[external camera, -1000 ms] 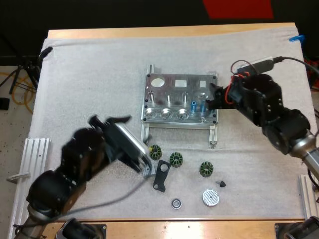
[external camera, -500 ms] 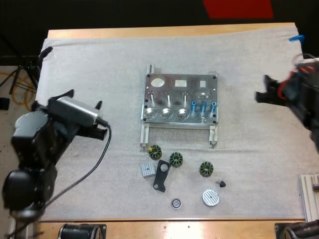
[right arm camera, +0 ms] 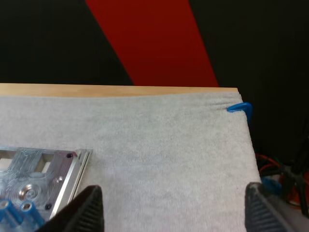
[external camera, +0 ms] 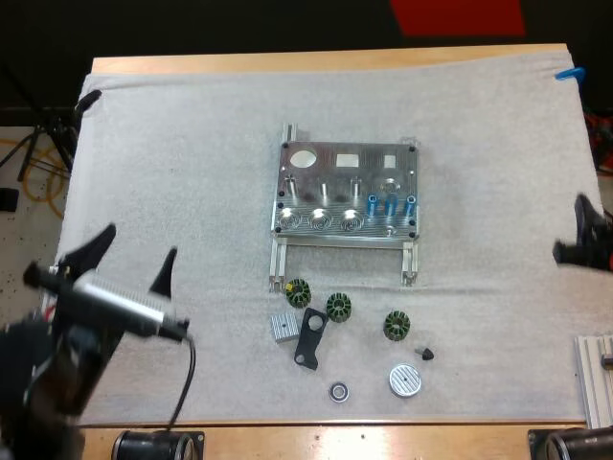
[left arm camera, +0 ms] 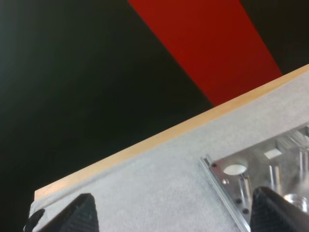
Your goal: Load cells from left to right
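Well apart from the metal fixture, both grippers stand wide open and hold nothing. The left gripper hangs over the near-left part of the white mat, with the fixture off to its front right. The right gripper sits at the mat's right edge, about level with the fixture's near side. 3 blue cylinders stand upright in the fixture's near-right corner. Nearer than the fixture lie 3 green wound rings, a black bracket and a round silver disc.
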`<act>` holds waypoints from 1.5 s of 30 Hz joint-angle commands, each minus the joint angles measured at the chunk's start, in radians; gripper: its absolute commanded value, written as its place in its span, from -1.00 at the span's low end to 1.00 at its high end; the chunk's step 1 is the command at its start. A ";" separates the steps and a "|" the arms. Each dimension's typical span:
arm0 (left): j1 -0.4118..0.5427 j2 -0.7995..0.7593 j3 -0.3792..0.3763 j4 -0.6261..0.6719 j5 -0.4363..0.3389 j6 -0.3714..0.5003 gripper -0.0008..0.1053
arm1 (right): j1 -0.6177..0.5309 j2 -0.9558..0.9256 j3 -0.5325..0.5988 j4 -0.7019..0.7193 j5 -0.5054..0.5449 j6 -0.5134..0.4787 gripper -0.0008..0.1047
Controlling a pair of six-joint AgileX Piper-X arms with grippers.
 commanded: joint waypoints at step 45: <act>-0.001 -0.567 0.277 0.204 -0.070 -0.091 0.24 | -0.007 -0.657 0.251 0.197 0.012 0.011 0.16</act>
